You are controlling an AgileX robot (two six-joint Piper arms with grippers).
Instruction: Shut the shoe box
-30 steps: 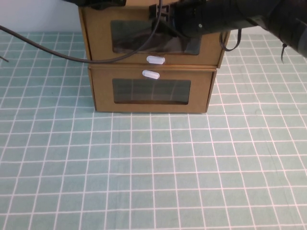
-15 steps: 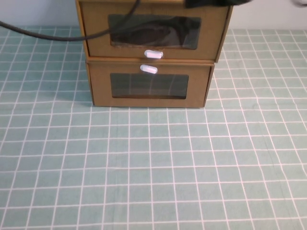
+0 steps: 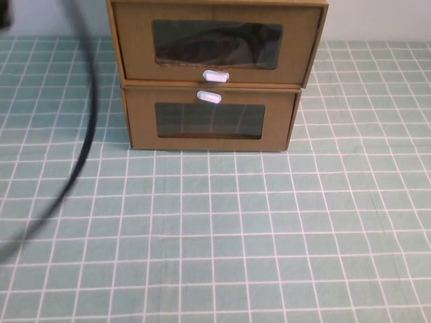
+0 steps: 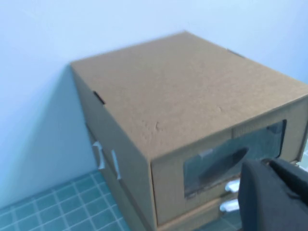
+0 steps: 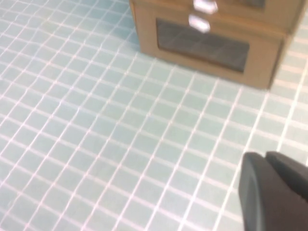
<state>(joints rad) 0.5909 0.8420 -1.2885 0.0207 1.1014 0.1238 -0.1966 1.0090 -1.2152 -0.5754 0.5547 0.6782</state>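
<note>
The shoe box [image 3: 215,40] is the upper of two stacked brown cardboard boxes, with a clear front window and a white pull tab [image 3: 216,76] below it. Its drawer front looks flush with the box body. The left wrist view shows its top and front [image 4: 183,96] from above the corner. My left gripper [image 4: 267,166] is off the box's front corner, apart from it, fingers together and empty. My right gripper [image 5: 264,159] hovers over the mat in front of the boxes, fingers together and empty. Neither gripper shows in the high view.
The lower matching box [image 3: 210,121] has its white tab [image 3: 209,97] above its window and carries the shoe box. A black cable [image 3: 87,134] hangs blurred across the left of the high view. The green grid mat [image 3: 222,235] spreads in front.
The right arm, which reached over the upper box's front a second ago, has left the high view. The black cable has swung down the left side.
</note>
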